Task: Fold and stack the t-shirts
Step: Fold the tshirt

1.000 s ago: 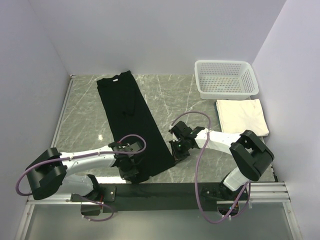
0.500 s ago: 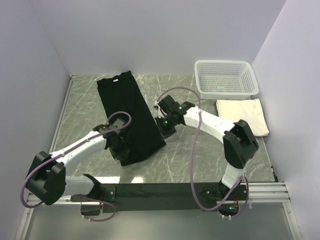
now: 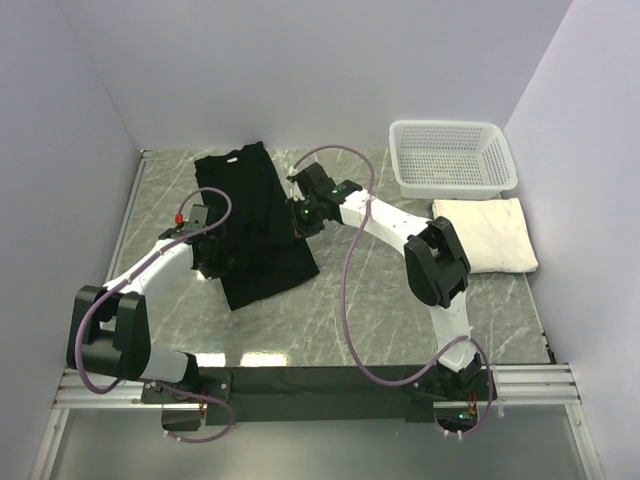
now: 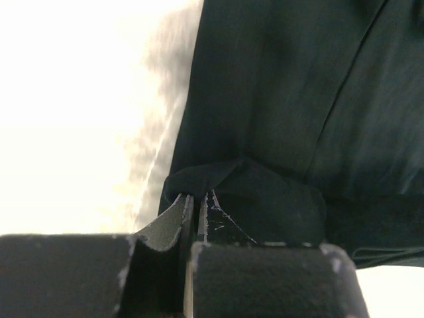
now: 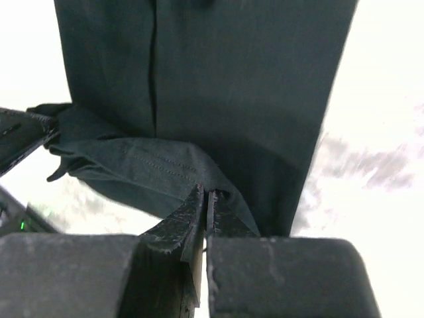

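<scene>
Black t-shirt (image 3: 255,220) caught mid-fold on the marbled worktop (image 3: 370,300): we found it lying as a long narrow strip left of centre, collar toward the far wall, with its near end raised and doubled back over the body of the garment. Our left pincer (image 3: 215,265) was closed tight on one corner of the lifted hem at the strip's left edge, and the left wrist view showed a bunch of dark cloth pinched between its fingers. Our right pincer (image 3: 298,222) was likewise clamped on the opposite corner at the right edge, the stitched hem draping away from its tips in the right wrist view. Both arms reached out over the cloth, the lifted hem strung between them about midway along the strip. Well apart, at the right side, the cream-white t-shirt (image 3: 490,232) lay as a flat, tidy rectangle just in front of the white mesh basket (image 3: 452,185); we judged that one already folded. By our reading the job stood somewhat past halfway: the black tee's hem had not yet been laid down toward the collar, the fold had not been released and flattened, and the two garments had not been stacked one on the other.
</scene>
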Motion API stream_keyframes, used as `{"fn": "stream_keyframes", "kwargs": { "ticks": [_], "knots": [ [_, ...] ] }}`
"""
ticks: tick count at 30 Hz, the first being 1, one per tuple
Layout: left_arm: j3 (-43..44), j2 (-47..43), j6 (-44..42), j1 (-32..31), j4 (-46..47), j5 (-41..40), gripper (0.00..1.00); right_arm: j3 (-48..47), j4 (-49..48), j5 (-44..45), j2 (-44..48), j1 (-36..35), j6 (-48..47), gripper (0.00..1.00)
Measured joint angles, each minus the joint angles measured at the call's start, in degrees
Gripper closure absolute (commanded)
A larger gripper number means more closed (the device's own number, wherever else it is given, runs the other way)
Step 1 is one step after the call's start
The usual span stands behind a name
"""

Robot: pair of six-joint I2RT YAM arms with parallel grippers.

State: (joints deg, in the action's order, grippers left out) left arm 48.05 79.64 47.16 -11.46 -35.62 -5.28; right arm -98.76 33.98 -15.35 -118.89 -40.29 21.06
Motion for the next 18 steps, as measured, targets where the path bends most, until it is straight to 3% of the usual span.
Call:
{"fn": "stream_keyframes", "kwargs": {
  "ticks": [7,18],
  "knots": [
    [2.3,2.8,-3.7,3.4,7.0,-2.0,0.99,-4.5,-5.9,2.4,-4.3,0.9,-1.2,1.00],
    [6.1,7.4,-7.6,5.9,13.5,-1.5,0.99,-4.3,-11.0,4.9,-6.0,2.4,-1.1,1.00]
  ]
}}
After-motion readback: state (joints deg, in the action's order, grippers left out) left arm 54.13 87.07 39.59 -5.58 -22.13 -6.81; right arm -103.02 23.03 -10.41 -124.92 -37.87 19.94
